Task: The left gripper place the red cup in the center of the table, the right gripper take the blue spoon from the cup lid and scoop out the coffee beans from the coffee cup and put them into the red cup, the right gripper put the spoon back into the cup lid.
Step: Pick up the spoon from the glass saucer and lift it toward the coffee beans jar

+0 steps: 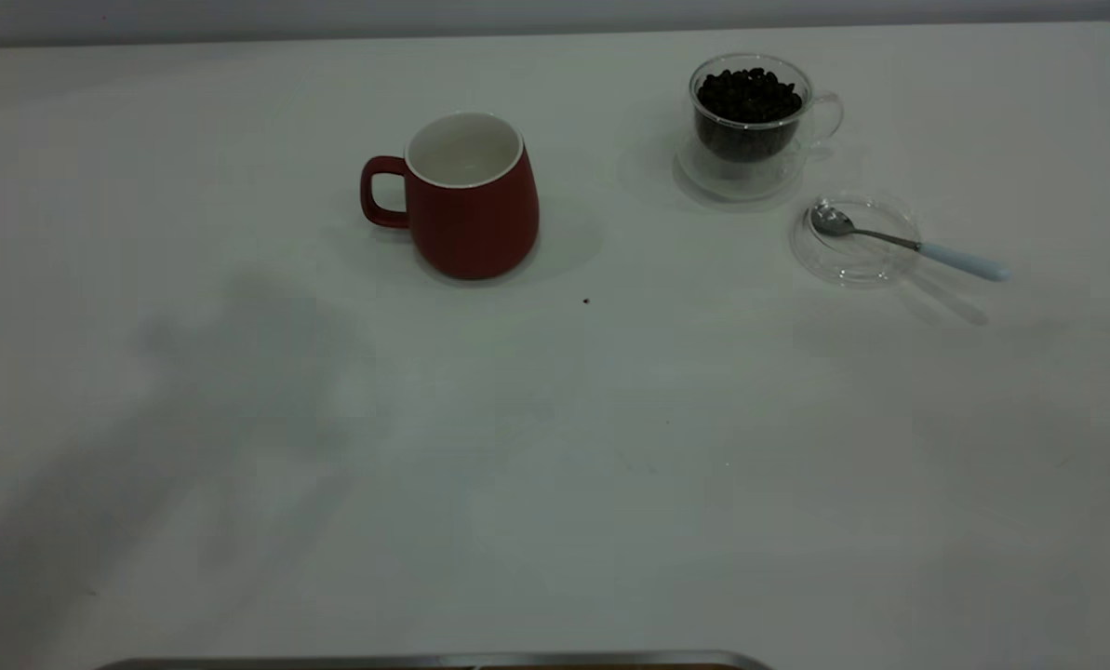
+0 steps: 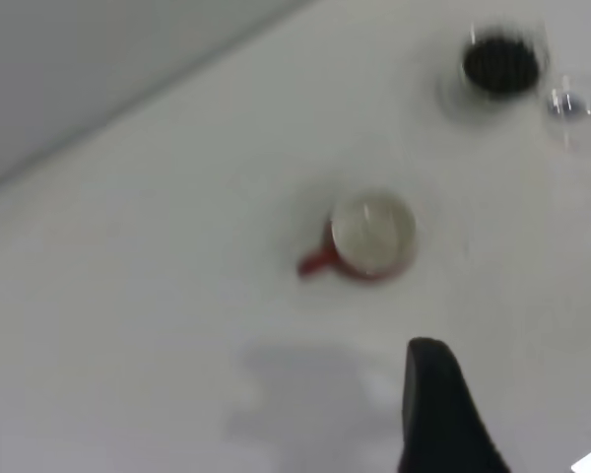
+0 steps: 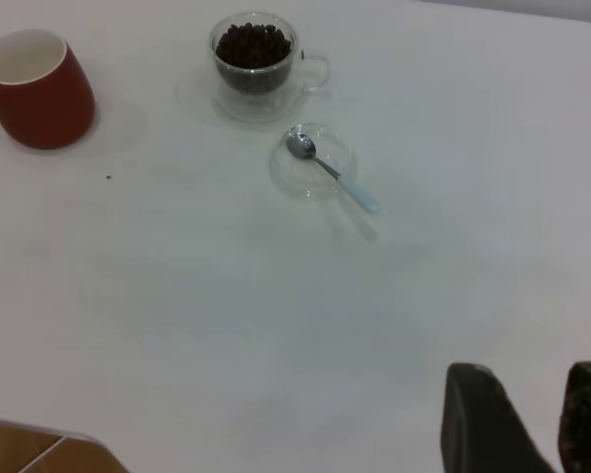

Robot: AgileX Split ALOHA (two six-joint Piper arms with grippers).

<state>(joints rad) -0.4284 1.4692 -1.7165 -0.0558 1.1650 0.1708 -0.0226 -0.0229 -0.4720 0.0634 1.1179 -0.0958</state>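
Dark red ceramic mug [image 1: 469, 200] stood upper centre on the white table [image 1: 555, 465] | rigid, weighty, glazed-slick: you should have pinched its handle or rim | left claw [image 2: 443, 414]: grip unreadable | right claw [image 3: 537, 419] released, empty.

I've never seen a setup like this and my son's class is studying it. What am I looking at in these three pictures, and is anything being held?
It is a two-armed table robot. One picture looks from outside over the white table; the other two come from cameras on each arm's wrist.

On the table stand a red cup, empty, and a clear coffee cup full of coffee beans. Beside it a blue spoon rests on the glass cup lid.

The dark shapes at the wrist pictures' edges are the left tool and the right tool, whose fingers stand apart. Nothing is held.
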